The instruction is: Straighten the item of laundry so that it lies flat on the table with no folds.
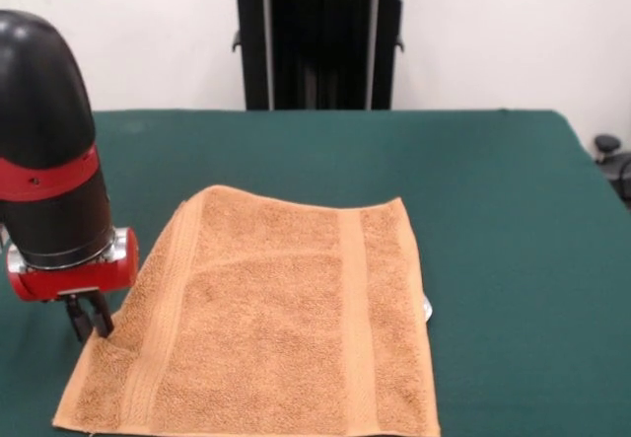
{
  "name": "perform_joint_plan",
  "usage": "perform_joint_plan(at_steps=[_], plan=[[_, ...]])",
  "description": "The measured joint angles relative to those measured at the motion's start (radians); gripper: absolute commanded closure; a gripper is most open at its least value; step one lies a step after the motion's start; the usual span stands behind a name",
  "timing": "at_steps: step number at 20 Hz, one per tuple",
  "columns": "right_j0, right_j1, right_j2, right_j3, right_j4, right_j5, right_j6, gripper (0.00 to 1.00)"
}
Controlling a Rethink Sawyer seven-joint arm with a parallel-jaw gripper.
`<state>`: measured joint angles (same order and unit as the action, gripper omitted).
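A: Orange-tan towel spread out on the green desk, sitting toward the near edge, a bit left of centre in this front view.

B: How flat does it look?

A: Mostly flat. Two woven bands run across it, one near the left side, one right of the middle. The far-left corner looks slanted off, so that upper-left edge runs on a diagonal instead of square. Whether that corner is folded under, I can't say. The near edge runs out of the bottom of the picture.

B: And the arm?

A: Down low on the left. The black-and-red wrist hangs just above the desk, and the end effector sits right at the towel's left edge, about halfway along it.

B: Grasping the cloth?

A: Two short dark fingers point downward, close together, beside the edge. Clenched on the cloth or released, I can't tell from here.
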<state>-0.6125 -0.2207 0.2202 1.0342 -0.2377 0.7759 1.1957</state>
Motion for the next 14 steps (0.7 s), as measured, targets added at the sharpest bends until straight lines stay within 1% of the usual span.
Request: perform_joint_plan(at_steps=[6, 14], plan=[[-0.001, 0.013, 0.008, -0.031, -0.002, 0.043, 0.0, 1.0], [-0.001, 0.013, 0.01, -0.032, -0.009, 0.044, 0.0, 1.0]])
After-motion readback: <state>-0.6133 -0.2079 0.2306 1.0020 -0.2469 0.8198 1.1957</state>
